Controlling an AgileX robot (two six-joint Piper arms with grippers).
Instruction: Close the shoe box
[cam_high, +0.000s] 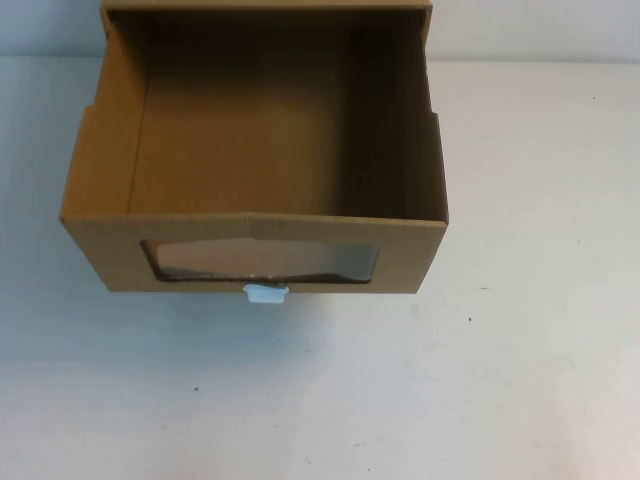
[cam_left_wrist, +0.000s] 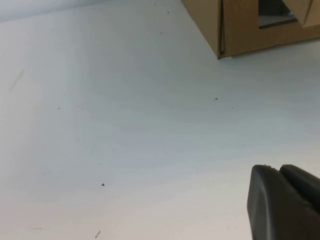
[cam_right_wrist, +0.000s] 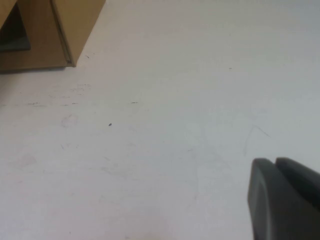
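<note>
The shoe box (cam_high: 255, 255) is brown cardboard, its drawer pulled out toward me and empty inside. Its front has a clear rectangular window (cam_high: 262, 262) with a small white pull tab (cam_high: 266, 293) below it. A corner of the box shows in the left wrist view (cam_left_wrist: 240, 30) and in the right wrist view (cam_right_wrist: 55, 30). My left gripper (cam_left_wrist: 280, 169) is shut and empty over bare table, well short of the box. My right gripper (cam_right_wrist: 275, 161) is shut and empty over bare table, also away from the box. Neither arm shows in the high view.
The white table (cam_high: 330, 400) spreads in front of and beside the box, with a few small dark specks (cam_high: 196, 388). The drawer's outer sleeve (cam_high: 265, 6) is at the far edge of the high view.
</note>
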